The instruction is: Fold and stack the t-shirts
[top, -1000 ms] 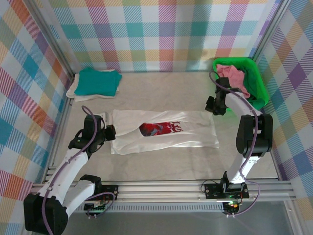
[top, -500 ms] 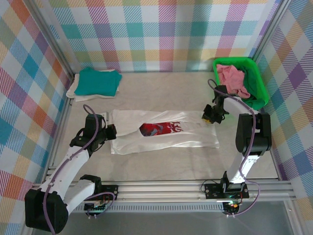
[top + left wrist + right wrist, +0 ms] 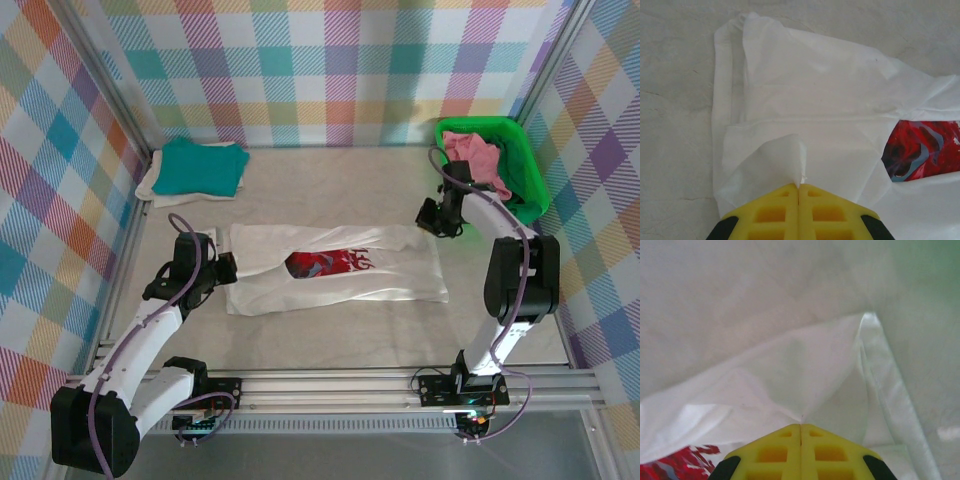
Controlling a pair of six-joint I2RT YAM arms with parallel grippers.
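A white t-shirt with a red-and-blue chest graphic lies partly folded across the middle of the table. My left gripper is shut on a pinch of its left edge; in the left wrist view the white cloth peaks up into my left gripper. My right gripper is shut on the shirt's upper right corner, where the cloth is drawn into my right gripper. A folded teal t-shirt lies on a cream one at the back left. A pink t-shirt is in the basket.
A green plastic basket stands at the back right, close behind my right arm. Plaid walls enclose the table on three sides. Bare table lies in front of the white shirt and between it and the teal stack.
My right gripper has closed on the shirt's right corner. My left gripper has stayed on the left edge.
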